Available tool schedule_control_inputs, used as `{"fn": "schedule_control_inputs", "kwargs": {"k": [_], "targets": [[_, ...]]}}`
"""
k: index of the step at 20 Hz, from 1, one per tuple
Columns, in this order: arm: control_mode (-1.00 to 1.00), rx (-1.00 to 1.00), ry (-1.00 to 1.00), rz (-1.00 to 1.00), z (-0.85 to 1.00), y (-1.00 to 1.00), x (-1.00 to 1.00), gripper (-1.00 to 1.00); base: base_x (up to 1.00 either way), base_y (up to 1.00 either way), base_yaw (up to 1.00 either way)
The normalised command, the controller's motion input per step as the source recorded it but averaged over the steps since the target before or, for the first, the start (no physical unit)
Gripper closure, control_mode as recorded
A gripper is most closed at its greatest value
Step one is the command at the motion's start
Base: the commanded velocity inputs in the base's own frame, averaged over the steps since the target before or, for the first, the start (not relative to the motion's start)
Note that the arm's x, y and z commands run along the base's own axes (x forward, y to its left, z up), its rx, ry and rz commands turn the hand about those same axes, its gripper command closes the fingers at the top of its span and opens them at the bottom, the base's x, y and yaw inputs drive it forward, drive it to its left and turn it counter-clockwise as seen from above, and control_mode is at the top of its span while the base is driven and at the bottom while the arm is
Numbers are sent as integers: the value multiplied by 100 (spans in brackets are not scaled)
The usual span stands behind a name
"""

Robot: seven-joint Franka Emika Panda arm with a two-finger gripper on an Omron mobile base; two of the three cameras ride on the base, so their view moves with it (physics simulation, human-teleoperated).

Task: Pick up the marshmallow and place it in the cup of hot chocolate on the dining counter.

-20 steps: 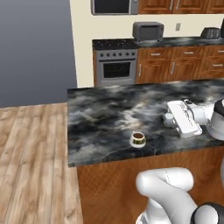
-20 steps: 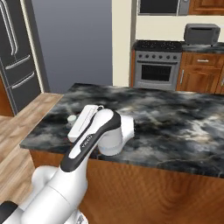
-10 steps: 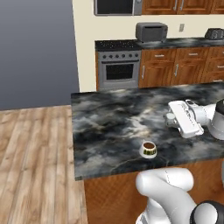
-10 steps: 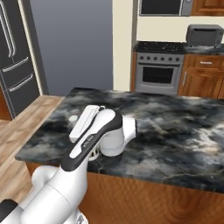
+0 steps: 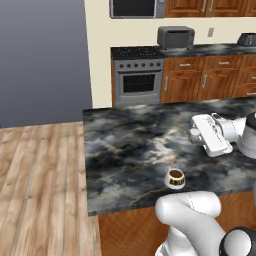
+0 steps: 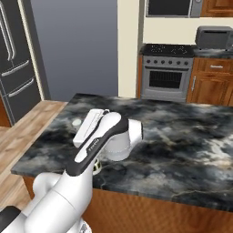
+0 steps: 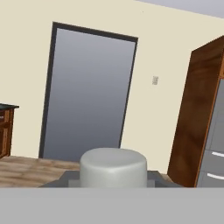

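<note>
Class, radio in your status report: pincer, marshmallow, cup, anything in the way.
Pincer shut on the marshmallow, held above the dining counter. Cup of hot chocolate upright near the counter's front edge. Nothing between them.

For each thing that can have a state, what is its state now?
marshmallow: held between the gripper fingers, off the counter.
gripper: shut on the marshmallow.
cup of hot chocolate: upright on the dining counter, brown liquid inside.
oven: door closed.

Dining counter, dark marbled slab; cup of hot chocolate upright near front edge.
</note>
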Motion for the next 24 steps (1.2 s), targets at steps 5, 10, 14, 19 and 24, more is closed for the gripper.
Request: {"fn": "schedule_control_inputs", "kwargs": {"k": [5, 10, 14, 19, 24], "targets": [[100, 0, 0, 0, 0, 0, 0, 100, 2, 0, 0], [100, 0, 0, 0, 0, 0, 0, 100, 9, 0, 0], [-100, 0, 0, 0, -16, 0, 28, 100, 4, 0, 0], [-100, -1, 4, 0, -43, 0, 47, 100, 0, 0, 0], [-100, 0, 0, 0, -36, 0, 41, 100, 0, 0, 0]]}}
